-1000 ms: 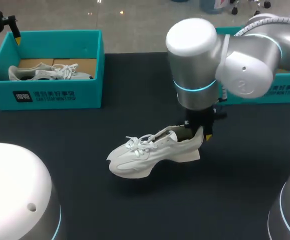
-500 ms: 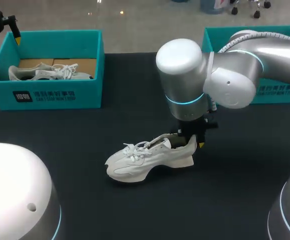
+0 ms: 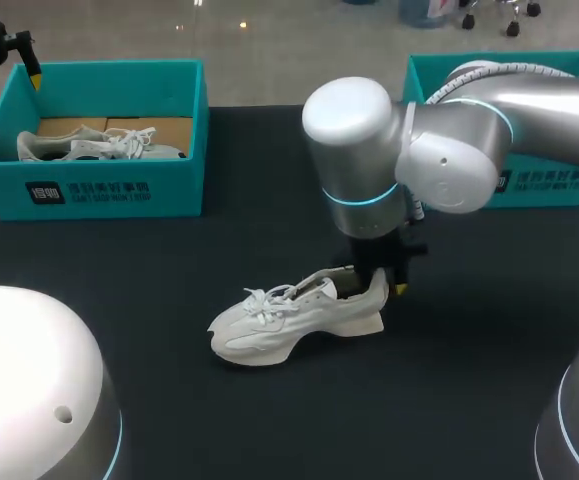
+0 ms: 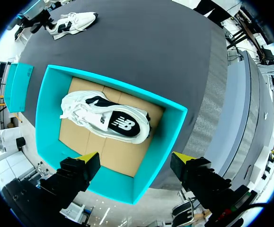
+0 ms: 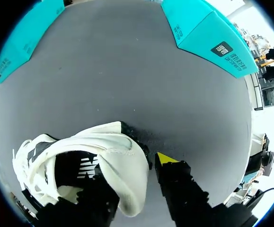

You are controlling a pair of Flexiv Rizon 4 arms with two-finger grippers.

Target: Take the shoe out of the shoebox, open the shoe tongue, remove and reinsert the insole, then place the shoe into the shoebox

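At mid-table the shoe seems to rest sole-down on the table, outside any box, so the take-out step looks about done. The right gripper pinches the padded heel collar, one finger inside and one outside. The left gripper hangs wide open and empty above a teal card box holding a second shoe. Next is the tongue: release the heel and lift the soft flap under the laces. The shoe has a white upper and a chunky curved sole.
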